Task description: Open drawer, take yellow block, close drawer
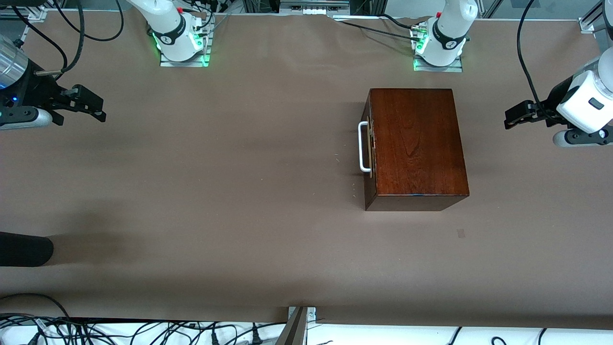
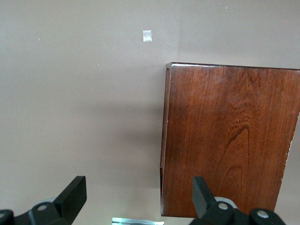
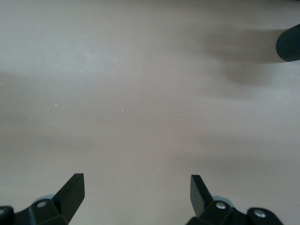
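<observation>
I'm looking at a dark glossy wooden box (image 1: pixel 417 143) sitting on the matte brown table (image 1: pixel 230 191) toward the left arm's end, a plain rectangular block of reddish-brown wood with a swirling grain that catches the light on its top face. The drawer (image 1: pixel 369 148) is shut flush into the box's side, the one facing the right arm's end of the table; all I get of it is a thin dark front edge. Its white handle (image 1: pixel 364 146) is a smooth U-shaped bar standing out from that front. I can't see the yellow block anywhere; with the drawer closed I cannot tell where it lies.

My left gripper (image 1: pixel 511 117) hangs over the table at the left arm's end, just beside the box. Its black angular fingers (image 2: pixel 72 194) stand wide apart and grip nothing; from the left wrist view the box top sits under one of them.

My right gripper (image 1: pixel 98 108) hovers over bare table at the right arm's end, well apart from the box. Its fingers (image 3: pixel 72 190) are spread fully and empty too. Both arms are waiting.

A small pale square patch (image 1: pixel 460 233) lies flat on the table, nearer the front camera than the box. No lettering is legible on anything.
</observation>
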Tool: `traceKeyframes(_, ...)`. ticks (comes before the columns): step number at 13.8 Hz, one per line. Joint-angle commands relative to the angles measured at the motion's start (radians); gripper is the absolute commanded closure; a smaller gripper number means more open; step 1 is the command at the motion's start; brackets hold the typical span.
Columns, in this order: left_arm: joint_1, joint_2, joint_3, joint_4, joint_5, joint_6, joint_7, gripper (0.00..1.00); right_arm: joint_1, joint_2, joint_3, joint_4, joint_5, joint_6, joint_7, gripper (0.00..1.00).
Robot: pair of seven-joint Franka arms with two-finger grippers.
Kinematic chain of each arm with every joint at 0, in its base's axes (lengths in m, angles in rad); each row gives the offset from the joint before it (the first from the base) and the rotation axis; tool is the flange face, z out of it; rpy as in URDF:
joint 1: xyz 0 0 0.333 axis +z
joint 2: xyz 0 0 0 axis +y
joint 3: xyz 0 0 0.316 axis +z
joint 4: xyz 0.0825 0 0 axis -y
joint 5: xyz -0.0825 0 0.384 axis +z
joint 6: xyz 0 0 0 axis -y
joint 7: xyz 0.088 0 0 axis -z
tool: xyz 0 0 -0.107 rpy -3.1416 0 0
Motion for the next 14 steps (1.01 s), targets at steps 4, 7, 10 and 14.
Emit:
traceKeyframes(4,-0.007,0.013,0.002,0.032,0.022,-0.009,0.023,0.00,0.005,0.000,-0.002,-0.001,-0.039,-0.012,-0.065,0.00)
traceKeyframes(7,-0.011,0.013,-0.002,0.032,0.022,-0.045,0.020,0.00,0.005,0.000,-0.002,-0.002,-0.039,-0.017,-0.062,0.00)
traceKeyframes(10,-0.021,0.014,-0.060,0.034,-0.036,-0.127,0.022,0.00,0.005,0.000,-0.002,0.002,-0.037,-0.020,-0.059,0.00)
traceKeyframes(14,-0.132,0.115,-0.143,0.049,-0.047,-0.108,0.011,0.00,0.008,-0.002,0.001,0.002,-0.031,-0.004,-0.056,0.00)
